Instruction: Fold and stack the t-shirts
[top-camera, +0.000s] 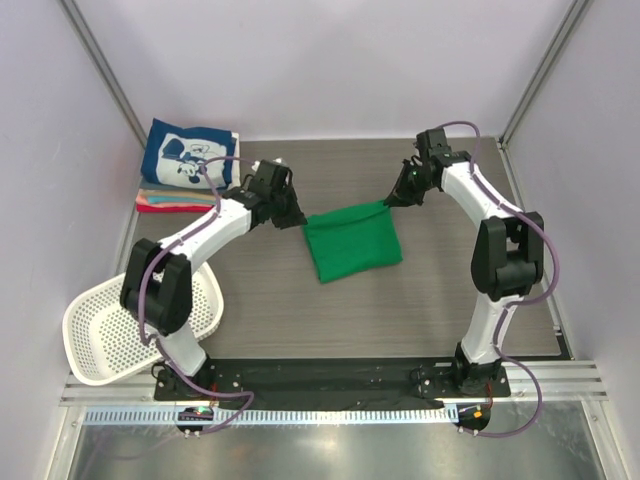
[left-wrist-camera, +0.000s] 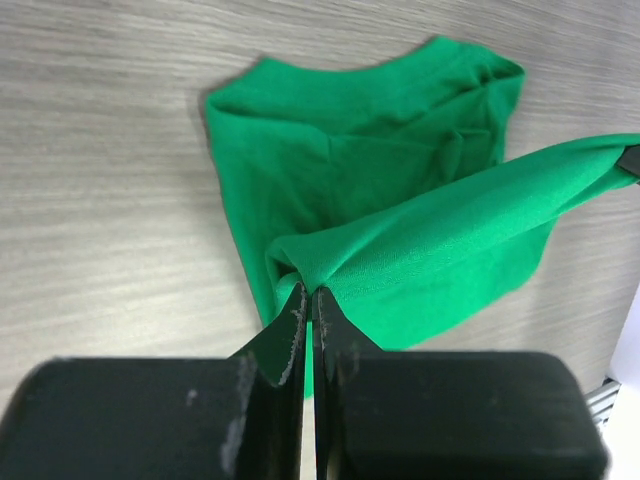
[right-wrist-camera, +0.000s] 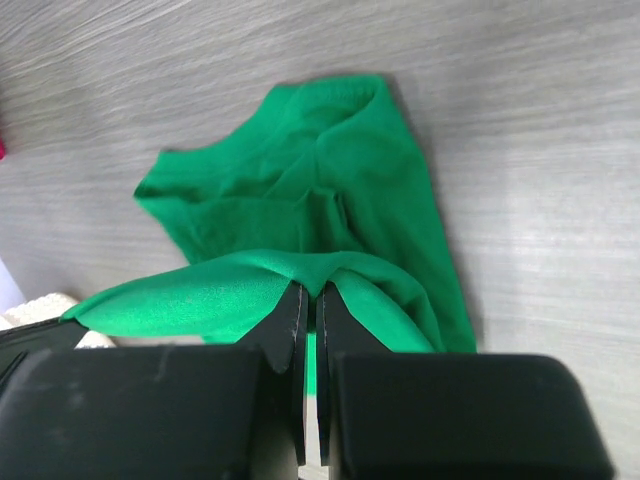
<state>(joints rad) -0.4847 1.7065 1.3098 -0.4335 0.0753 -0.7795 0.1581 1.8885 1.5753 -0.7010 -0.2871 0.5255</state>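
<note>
The bright green t-shirt (top-camera: 352, 242) lies partly folded on the middle of the wood table. My left gripper (top-camera: 296, 218) is shut on its far left corner, and my right gripper (top-camera: 391, 203) is shut on its far right corner. The edge between them is lifted and stretched taut. In the left wrist view the fingers pinch green cloth (left-wrist-camera: 380, 190) at their tips (left-wrist-camera: 309, 298). In the right wrist view the fingers pinch the green shirt (right-wrist-camera: 300, 200) at their tips (right-wrist-camera: 315, 292). A navy tee with white cartoon print (top-camera: 188, 154) tops a stack of folded tees (top-camera: 172, 201) at the far left.
A white perforated plastic basket (top-camera: 105, 340) sits at the near left by the left arm's base. Metal frame posts stand at the back corners. A metal rail (top-camera: 330, 400) runs along the near edge.
</note>
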